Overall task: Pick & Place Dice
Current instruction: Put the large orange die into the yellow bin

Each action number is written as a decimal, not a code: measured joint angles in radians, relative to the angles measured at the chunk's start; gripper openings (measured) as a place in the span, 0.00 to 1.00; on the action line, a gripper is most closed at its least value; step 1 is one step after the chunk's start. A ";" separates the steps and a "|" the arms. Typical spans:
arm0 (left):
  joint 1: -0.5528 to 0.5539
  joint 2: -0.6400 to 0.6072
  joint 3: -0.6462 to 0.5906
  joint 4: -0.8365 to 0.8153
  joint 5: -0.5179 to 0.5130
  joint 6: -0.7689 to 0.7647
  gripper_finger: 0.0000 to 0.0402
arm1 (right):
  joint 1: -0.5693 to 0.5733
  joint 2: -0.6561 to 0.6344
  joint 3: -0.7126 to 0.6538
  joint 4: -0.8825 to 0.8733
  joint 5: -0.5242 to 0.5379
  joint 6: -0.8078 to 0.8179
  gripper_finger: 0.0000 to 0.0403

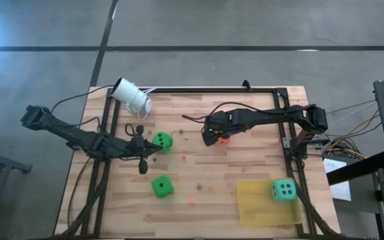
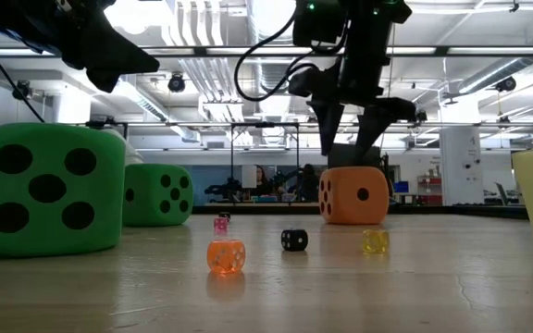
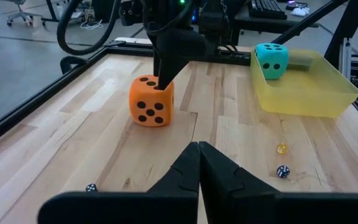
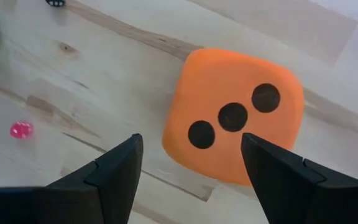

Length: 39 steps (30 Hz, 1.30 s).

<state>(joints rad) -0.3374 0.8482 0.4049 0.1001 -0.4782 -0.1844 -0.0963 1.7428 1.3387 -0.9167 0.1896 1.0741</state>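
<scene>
Over the middle of the bench (image 1: 245, 170), the right claw (image 1: 223, 138) hangs right above the orange-red die (image 3: 151, 101), fingers spread wide either side of it and not pinching it yet; the die sits flat on the wood, three pips up in the right wrist view. Left claw (image 1: 143, 168) is squeezed shut on nothing, parked near the bench's left side just beside one green die (image 1: 163, 141); the second green die (image 1: 162, 187) sits a bit nearer the front edge, on its own.

Count on the soft cubes is four: two bright green, one orange-red, one teal; the teal die (image 1: 284, 190) is already inside the yellow tray (image 1: 259, 210) at the front right corner. They look squishy, with rounded corners and dark pips.

Scattered between them are tiny hard dice: I count an orange one (image 2: 226, 255), a black one (image 2: 293, 240), a yellow one (image 2: 375, 241) and a pink one (image 2: 220, 224) in the low view. Bench is pale wood planks with a black metal frame; a white lamp (image 1: 132, 96) sits at its back left corner.
</scene>
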 joint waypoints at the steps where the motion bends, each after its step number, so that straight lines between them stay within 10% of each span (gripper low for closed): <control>1: 0.000 0.000 0.000 0.000 0.000 0.000 0.01 | 0.000 0.000 0.001 0.001 -0.001 0.018 0.65; 11: 0.000 0.000 0.000 0.000 0.000 0.000 0.01 | 0.000 -0.001 -0.003 -0.053 0.049 0.116 0.68; 23: 0.000 0.000 0.000 0.000 0.000 0.000 0.01 | 0.000 0.011 -0.031 -0.049 0.098 0.141 0.98; 39: 0.000 0.000 0.000 0.000 0.000 0.000 0.01 | -0.002 0.028 -0.037 0.004 0.105 0.240 0.99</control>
<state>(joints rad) -0.3376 0.8482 0.4051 0.1000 -0.4785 -0.1841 -0.0988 1.7709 1.3018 -0.9129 0.2942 1.3138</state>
